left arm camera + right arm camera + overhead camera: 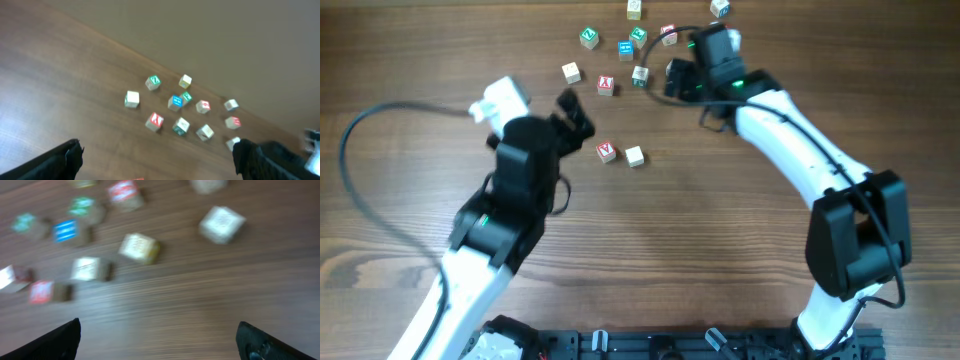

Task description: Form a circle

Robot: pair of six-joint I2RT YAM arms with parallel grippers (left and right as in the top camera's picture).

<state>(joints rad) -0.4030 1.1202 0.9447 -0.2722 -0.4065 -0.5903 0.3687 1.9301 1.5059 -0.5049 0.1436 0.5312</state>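
Both open and empty, left gripper (156, 150) and right gripper (157, 340) hover with scattered cubes (625, 47) just ahead, seemingly choosing one to grasp.

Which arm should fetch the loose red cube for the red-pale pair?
Left, probably: the open left gripper is near that red cube and the pair; the right gripper, also open, sits beyond another cube.

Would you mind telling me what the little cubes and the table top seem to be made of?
Cubes: probably light wood, matte; pale bare sides, faces printed red, green or blue; too small to be sure.
Table top: brown wood or wood-look laminate, smooth with a faint sheen; long grain lines run across it.
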